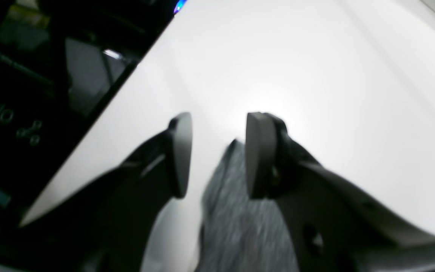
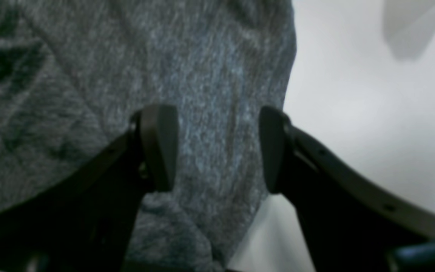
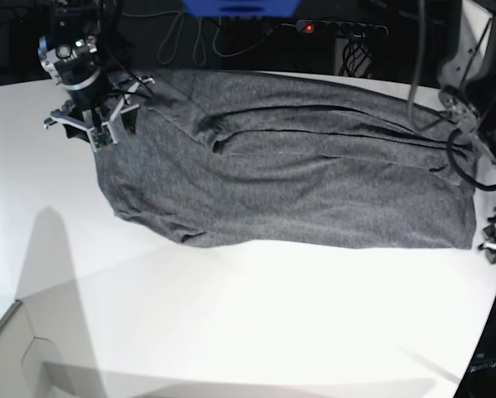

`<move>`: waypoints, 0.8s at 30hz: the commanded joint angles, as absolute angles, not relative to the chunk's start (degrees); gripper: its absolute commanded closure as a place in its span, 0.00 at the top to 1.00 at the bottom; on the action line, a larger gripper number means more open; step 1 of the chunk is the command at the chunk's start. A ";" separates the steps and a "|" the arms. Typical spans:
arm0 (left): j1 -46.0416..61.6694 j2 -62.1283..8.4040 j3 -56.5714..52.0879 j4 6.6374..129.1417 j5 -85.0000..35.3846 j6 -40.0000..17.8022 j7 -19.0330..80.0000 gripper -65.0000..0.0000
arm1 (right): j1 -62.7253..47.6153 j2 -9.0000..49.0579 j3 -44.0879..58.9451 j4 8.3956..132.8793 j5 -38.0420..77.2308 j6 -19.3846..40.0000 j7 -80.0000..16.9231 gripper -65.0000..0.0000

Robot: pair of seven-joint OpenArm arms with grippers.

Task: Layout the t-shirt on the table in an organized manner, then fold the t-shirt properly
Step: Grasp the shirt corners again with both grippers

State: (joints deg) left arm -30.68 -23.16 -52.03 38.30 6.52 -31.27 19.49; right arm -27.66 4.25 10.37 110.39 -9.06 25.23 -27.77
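Observation:
The dark grey t-shirt lies spread across the back half of the white table, wrinkled, with folds running lengthwise. My right gripper stands at the shirt's left end. In the right wrist view it is open, with the cloth lying under and between its pads and the table to the right. My left gripper is at the shirt's right end by the table's edge. Seen from the left wrist, it is open, and a tip of cloth lies below beside the right pad.
Dark surroundings with cables and a power strip lie beyond the table's back edge. The left wrist view shows the table's edge running diagonally, with dark equipment past it. Bare white tabletop stretches in front of the shirt.

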 commanded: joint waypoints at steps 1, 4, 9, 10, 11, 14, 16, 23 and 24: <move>-33.01 -24.04 -52.00 36.35 8.04 -31.52 15.87 0.35 | -27.74 4.53 10.51 111.43 -8.66 24.84 -26.42 0.53; -36.26 -24.04 -52.00 27.12 14.81 -31.52 8.84 0.35 | -27.21 4.53 10.51 111.43 -8.66 24.84 -26.51 0.53; -38.11 -24.22 -52.00 20.09 18.51 -26.07 0.92 0.35 | -26.86 4.53 10.77 111.34 -8.75 24.84 -26.51 0.53; -38.11 -24.22 -52.09 20.09 18.33 -24.13 0.13 0.35 | -26.77 4.53 10.86 111.34 -8.75 24.84 -26.51 0.53; -38.11 -24.22 -52.09 20.00 18.42 -22.55 -0.40 0.35 | -26.68 4.53 10.86 111.34 -8.75 24.84 -26.51 0.53; -38.02 -24.40 -52.09 20.00 18.42 -21.49 -0.75 0.35 | -26.59 4.53 10.95 111.25 -8.75 24.84 -26.51 0.53; -38.02 -24.40 -52.09 19.82 18.42 -21.32 -0.75 0.35 | -26.59 4.53 10.95 110.55 -8.75 24.84 -26.51 0.53; -37.93 -24.13 -52.09 19.56 18.77 -20.88 -0.84 0.35 | -26.51 4.53 10.86 108.35 -8.75 24.84 -26.51 0.53; -37.93 -24.13 -52.09 19.56 18.77 -20.88 -0.84 0.35 | -26.51 4.53 10.86 108.35 -8.75 24.84 -26.51 0.53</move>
